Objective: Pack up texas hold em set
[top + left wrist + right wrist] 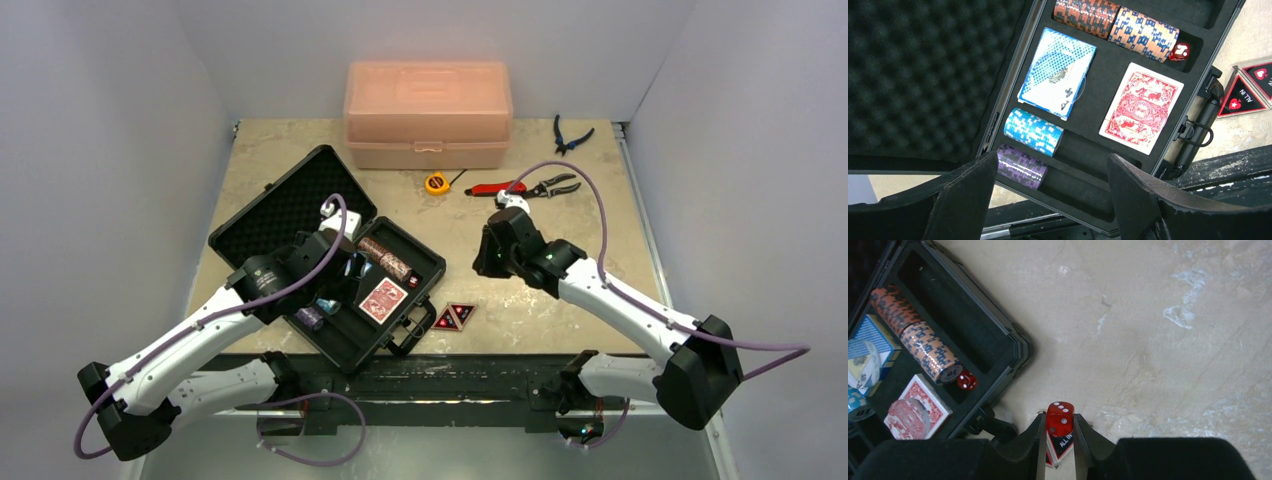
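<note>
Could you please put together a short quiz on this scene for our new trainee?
1. True or false: the right pincer is shut on a red die.
2. Where do the black-red triangles lie relative to the case?
A. inside it, next to the chips
B. on the table, beside its handle
C. on its foam-lined lid
3. Fill in the number: ___ card decks lie in the case.

Key: 1. true. 2. B. 3. two (one blue, one red).
</note>
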